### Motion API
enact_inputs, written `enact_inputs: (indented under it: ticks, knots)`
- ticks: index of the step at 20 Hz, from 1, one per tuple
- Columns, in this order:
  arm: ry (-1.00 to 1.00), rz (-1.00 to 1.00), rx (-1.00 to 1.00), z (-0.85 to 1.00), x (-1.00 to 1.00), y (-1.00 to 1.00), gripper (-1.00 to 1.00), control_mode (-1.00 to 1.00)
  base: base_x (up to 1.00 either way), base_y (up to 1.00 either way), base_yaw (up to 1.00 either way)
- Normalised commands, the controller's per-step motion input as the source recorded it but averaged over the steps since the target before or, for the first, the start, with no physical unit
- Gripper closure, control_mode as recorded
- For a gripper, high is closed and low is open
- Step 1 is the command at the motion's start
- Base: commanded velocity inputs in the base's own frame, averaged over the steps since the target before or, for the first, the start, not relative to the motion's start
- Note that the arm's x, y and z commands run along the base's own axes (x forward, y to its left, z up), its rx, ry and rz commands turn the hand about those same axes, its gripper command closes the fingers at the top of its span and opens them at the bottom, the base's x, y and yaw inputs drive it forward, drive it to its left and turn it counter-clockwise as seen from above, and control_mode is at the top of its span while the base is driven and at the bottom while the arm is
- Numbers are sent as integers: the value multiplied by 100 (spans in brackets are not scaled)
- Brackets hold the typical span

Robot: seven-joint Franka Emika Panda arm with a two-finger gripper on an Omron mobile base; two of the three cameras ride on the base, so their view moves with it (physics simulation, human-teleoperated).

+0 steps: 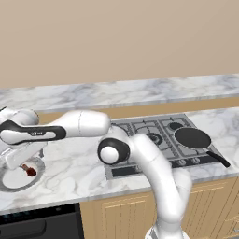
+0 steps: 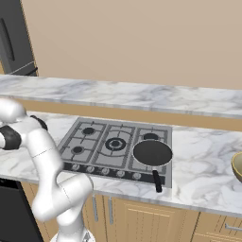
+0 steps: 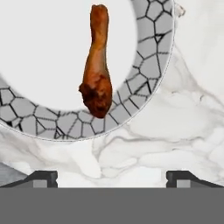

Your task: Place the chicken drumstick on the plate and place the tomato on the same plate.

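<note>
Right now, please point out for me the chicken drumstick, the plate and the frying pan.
chicken drumstick (image 3: 97, 74): hand view, on its brown middle.
plate (image 3: 151, 65): hand view, on the grey patterned rim.
frying pan (image 2: 152, 152): right base view, on the black inside of the pan.

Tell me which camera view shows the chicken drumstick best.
The hand view: the chicken drumstick lies large and unobstructed on the plate. In the left base view it is a small brown spot beneath the arm.

The white arm (image 1: 140, 158) rises from its base, bends at a dark elbow joint and reaches far to its left — forearm level. The gripper (image 3: 112, 177) points downward, fingertips (image 3: 41, 178) spread wide, nothing between them.
</note>
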Motion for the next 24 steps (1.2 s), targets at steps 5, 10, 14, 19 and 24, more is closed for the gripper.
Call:
enact_inputs:
  ticks: [5, 10, 14, 19, 24]
  knots:
    - [0, 0, 1, 3, -27, -71, -100, -100, 0, 0, 0]
    - [0, 0, 5, 6, -29, -81, -100, -100, 0, 0, 0]
    - [0, 0, 13, 23, -22, -80, -100, -100, 0, 0, 0]
    - [-1, 0, 15, 24, -24, -81, -100, -100, 0, 0, 0]
    - [-7, 0, 13, 24, -21, -80, -100, -100, 0, 0, 0]
